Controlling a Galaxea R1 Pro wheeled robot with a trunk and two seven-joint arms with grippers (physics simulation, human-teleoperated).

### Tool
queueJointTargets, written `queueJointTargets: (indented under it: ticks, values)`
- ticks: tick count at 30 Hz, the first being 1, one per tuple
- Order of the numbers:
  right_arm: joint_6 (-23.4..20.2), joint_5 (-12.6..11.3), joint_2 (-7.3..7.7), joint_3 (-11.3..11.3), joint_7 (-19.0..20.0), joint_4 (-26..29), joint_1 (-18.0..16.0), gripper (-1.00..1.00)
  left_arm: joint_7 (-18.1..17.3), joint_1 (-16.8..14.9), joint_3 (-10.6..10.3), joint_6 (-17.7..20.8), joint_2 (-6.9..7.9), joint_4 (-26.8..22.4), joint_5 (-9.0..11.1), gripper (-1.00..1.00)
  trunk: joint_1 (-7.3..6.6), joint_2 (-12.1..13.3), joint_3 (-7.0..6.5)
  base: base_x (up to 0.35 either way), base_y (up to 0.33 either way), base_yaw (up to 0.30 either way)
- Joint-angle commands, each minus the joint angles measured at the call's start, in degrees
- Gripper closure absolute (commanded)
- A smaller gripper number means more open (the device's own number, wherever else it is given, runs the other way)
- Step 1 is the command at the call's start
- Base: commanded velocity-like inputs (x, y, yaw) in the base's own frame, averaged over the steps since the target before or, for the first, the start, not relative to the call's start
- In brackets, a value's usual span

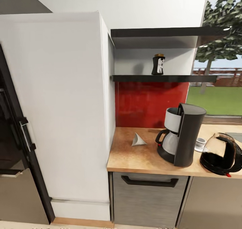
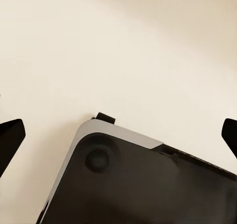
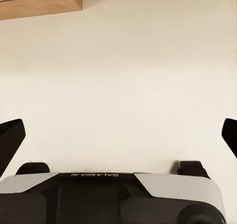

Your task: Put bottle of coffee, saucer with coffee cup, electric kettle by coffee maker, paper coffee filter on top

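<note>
Both the left gripper (image 2: 118,135) and right gripper (image 3: 118,135) hang spread wide and empty over pale floor, while the bottle of coffee (image 1: 158,64) stands upper centre on the shelf (image 1: 161,78), seemingly rigid, light, best pinched around its body.

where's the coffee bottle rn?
In the head view, the bottle of coffee stands upright on the lower dark wall shelf, above the red backsplash and up-left of the coffee maker on the countertop.
</note>
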State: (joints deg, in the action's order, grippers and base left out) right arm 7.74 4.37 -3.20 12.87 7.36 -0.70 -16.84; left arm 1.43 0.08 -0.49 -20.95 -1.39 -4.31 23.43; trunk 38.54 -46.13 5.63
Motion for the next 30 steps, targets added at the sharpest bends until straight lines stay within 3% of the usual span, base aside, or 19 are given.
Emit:
queueJointTargets:
  ticks: [1, 5, 9, 15, 16, 17, 19, 24, 27, 28, 30]
  values:
    - [0.0, 0.5, 0.05, 0.5, 0.1, 0.3, -0.1, -1.00, 0.2, 0.0, -0.1, -0.1, -0.01, -0.1, 0.1, -1.00, -0.01, -0.1, 0.08, -0.196, 0.001, 0.000]
    - [-0.8, 0.4, -0.04, 0.5, -1.5, 4.5, 0.0, -1.00, 0.1, 0.0, -0.1, -0.1, -0.01, -0.1, 0.1, -1.00, -0.01, -0.1, 0.08, -0.218, 0.000, 0.000]
    - [-3.0, 0.5, -0.13, 0.4, -3.0, 12.3, 0.0, -1.00, 0.1, 0.0, -0.1, -0.1, 0.00, -0.1, 0.1, -1.00, -0.01, -0.1, 0.08, -0.069, 0.000, 0.000]
    - [-5.0, 1.5, -1.00, -0.3, -5.3, 29.2, 0.0, -1.00, 0.2, 0.0, 0.0, -0.2, -0.01, -0.1, 0.1, -1.00, -0.01, -0.1, 0.08, -0.015, 0.000, 0.000]
    - [-5.2, 2.2, -1.15, -1.2, -5.5, 33.0, 0.0, -1.00, 0.2, 0.0, 0.0, -0.2, -0.01, -0.1, 0.1, -1.00, -0.01, -0.1, 0.08, -0.003, 0.000, 0.000]
    - [-5.4, 4.0, -1.13, -4.4, -5.3, 39.7, -0.1, -1.00, 0.2, 0.0, 0.0, -0.2, -0.01, -0.1, 0.1, -1.00, -0.01, -0.1, 0.08, -0.001, 0.000, 0.000]
    - [-5.6, 5.0, -1.19, -7.1, -4.8, 45.4, -0.1, -1.00, 0.2, 0.0, 0.0, -0.2, -0.01, -0.1, 0.1, -1.00, -0.01, -0.1, 0.08, 0.000, 0.000, 0.000]
    - [-8.5, 6.1, -1.40, -9.4, -4.7, 58.7, -0.1, -1.00, 0.1, 0.0, 0.0, -0.2, -0.04, -0.1, 0.1, -1.00, -0.01, -0.1, 0.08, 0.000, 0.000, 0.000]
    - [-17.0, 6.2, -1.77, -10.4, -4.4, 71.3, -0.6, -1.00, 0.2, 0.0, 0.0, -0.2, -0.03, -0.1, 0.1, -1.00, -0.01, -0.1, 0.08, 0.000, 0.000, 0.000]
    - [-27.4, 6.7, -2.57, -12.3, -4.2, 77.0, -10.0, -1.00, 0.2, 0.0, 0.0, -0.2, -0.01, -0.1, 0.1, -1.00, -0.01, -0.1, 0.08, 0.000, 0.000, 0.000]
    - [-27.4, 6.8, -2.82, -12.3, -4.1, 73.5, -12.7, -1.00, 0.2, 0.0, 0.0, -0.2, -0.01, -0.1, 0.1, -1.00, -0.01, -0.1, 0.08, 0.000, 0.000, 0.000]
